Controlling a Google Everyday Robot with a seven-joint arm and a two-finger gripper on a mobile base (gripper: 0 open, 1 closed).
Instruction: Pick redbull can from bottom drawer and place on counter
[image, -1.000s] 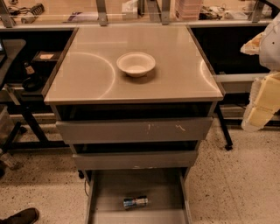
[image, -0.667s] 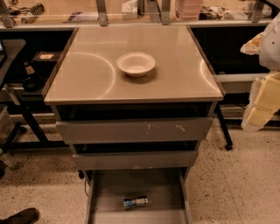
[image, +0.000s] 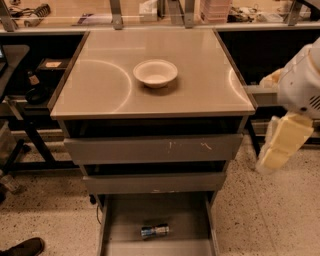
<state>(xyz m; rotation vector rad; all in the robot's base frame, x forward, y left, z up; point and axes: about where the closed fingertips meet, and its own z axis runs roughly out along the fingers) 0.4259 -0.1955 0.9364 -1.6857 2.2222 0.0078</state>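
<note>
The redbull can (image: 155, 231) lies on its side on the floor of the open bottom drawer (image: 125, 220), near the drawer's front middle. The counter (image: 100, 85) is the glossy beige top of the cabinet, with faint arc marks. My gripper (image: 281, 146) hangs at the right, beside the cabinet's right edge at the height of the top drawers. It is well above and to the right of the can and holds nothing that I can see.
A white bowl (image: 155, 73) sits on the counter, near the centre. Two scuffed grey drawers (image: 150, 149) are above the bottom one. Dark shelving flanks the cabinet on both sides. A shoe (image: 22, 247) is at the bottom left on the speckled floor.
My arm and gripper have moved down and a little left, closer to the cabinet's right side. The can, drawers and bowl have not moved.
</note>
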